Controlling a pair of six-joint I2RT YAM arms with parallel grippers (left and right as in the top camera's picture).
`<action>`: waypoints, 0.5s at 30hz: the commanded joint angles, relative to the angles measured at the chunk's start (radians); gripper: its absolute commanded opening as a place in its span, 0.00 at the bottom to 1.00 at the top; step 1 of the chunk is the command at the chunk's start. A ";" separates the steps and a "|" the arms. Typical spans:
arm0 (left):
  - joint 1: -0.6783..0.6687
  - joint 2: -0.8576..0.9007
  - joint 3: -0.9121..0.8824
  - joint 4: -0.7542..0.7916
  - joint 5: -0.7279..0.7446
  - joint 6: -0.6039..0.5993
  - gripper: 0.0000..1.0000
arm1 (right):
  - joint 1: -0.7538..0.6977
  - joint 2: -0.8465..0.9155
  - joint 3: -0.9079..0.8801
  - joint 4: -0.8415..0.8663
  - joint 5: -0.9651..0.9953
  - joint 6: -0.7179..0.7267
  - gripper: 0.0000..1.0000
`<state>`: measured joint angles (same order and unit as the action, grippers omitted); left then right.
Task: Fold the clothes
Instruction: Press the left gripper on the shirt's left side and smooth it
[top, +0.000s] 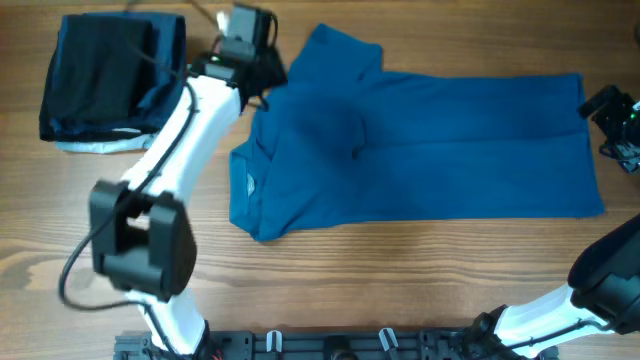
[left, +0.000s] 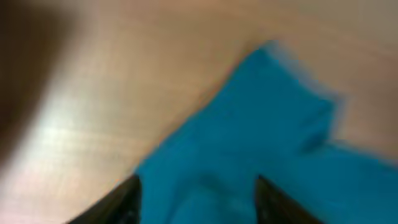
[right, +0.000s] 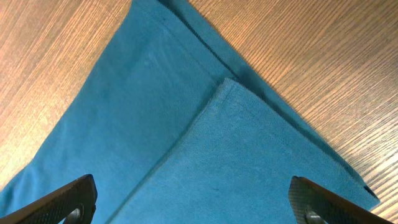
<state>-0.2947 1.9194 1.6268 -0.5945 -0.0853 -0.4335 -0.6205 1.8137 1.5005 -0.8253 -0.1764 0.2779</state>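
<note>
We have the polo shirt (top: 420, 150) spread on the wooden table (top: 400, 290). Its long sides are turned in to a band, with the collar (top: 247, 182) at one end and the hem at the other. One sleeve (top: 345, 48) juts out past the band's edge, so we judge that tucking it in is the step in hand, with the crosswise fold yet to come.

Our left gripper (left: 198, 202) has its fingers (left: 127, 199) spread. That view is blurred, but blue cloth lies between the fingers and runs ahead of the tips, and nothing looks pinched. The folded dark garments (top: 110, 80) sit off to the side of these fingers, apart from the shirt.

Our right gripper (right: 193, 205) also holds its fingers (right: 62, 199) wide apart and gripping nothing. It hangs over the hem end, where a folded edge runs between the fingers and the corner lies beyond the tips.

Next, we think the left fingers must drop onto the sleeve, close on its edge and carry it across the band. The right fingers must catch every layer at the hem corner, or the fold will skew.
</note>
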 joint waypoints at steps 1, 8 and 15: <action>0.004 -0.008 0.013 0.143 0.078 0.224 0.60 | 0.000 -0.005 0.003 0.003 -0.012 -0.013 1.00; -0.008 0.153 0.013 0.451 0.156 0.221 0.50 | 0.000 -0.005 0.003 0.003 -0.012 -0.013 1.00; -0.049 0.360 0.389 0.169 0.156 0.254 0.42 | 0.000 -0.005 0.003 0.003 -0.012 -0.013 1.00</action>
<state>-0.3222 2.2215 1.8023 -0.3416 0.0536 -0.2287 -0.6205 1.8137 1.5005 -0.8249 -0.1799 0.2779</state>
